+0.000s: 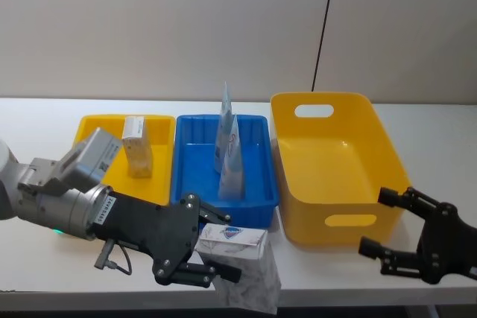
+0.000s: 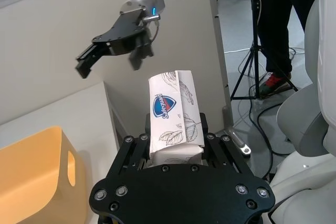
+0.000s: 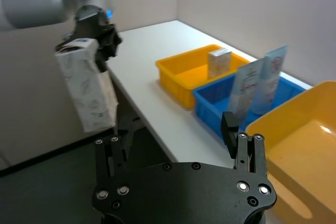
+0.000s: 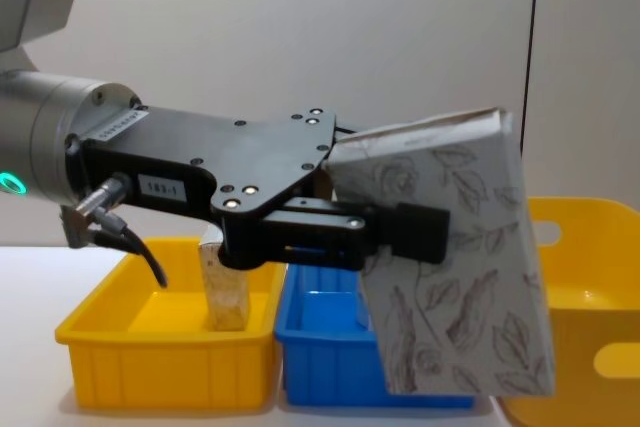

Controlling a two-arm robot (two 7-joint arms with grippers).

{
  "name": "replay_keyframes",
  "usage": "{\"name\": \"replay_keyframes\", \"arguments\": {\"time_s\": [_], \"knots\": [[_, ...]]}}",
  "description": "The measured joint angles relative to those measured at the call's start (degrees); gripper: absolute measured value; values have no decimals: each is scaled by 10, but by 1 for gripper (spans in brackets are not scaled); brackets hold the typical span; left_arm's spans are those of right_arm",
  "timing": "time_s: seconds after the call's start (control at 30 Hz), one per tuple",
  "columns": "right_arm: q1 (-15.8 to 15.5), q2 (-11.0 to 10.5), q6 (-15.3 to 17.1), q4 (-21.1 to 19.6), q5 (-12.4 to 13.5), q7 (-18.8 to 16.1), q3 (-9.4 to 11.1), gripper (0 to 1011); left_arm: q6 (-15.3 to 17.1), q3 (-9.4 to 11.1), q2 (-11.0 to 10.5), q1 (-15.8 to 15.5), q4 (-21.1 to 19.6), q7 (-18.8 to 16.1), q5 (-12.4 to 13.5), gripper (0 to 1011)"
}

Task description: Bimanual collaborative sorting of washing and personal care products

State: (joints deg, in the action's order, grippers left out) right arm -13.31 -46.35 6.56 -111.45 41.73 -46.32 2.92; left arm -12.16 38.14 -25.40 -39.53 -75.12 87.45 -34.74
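My left gripper is shut on the white pack printed with grey-brown roses, holding it tilted in the air over the table's front edge, just in front of the blue bin. In the left wrist view the pack stands clamped between the fingers. Two tall pale-blue pouches stand upright in the blue bin. A small beige box stands in the small yellow bin. My right gripper hangs open and empty at the front right, beside the large yellow bin.
The three bins stand side by side along the white table: small yellow on the left, blue in the middle, large yellow with handle slots on the right. A wall rises behind the table. In the chest view the held pack covers part of the blue bin.
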Motion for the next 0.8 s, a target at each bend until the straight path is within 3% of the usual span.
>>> {"name": "replay_keyframes", "arguments": {"time_s": [0.27, 0.8], "knots": [[-9, -14, -16, -10, -2, -25, -10, 1002, 0, 0, 0, 0, 0, 0, 0, 378], [-9, 2, -45, -28, -57, 3, -63, 1002, 0, 0, 0, 0, 0, 0, 0, 378]]}}
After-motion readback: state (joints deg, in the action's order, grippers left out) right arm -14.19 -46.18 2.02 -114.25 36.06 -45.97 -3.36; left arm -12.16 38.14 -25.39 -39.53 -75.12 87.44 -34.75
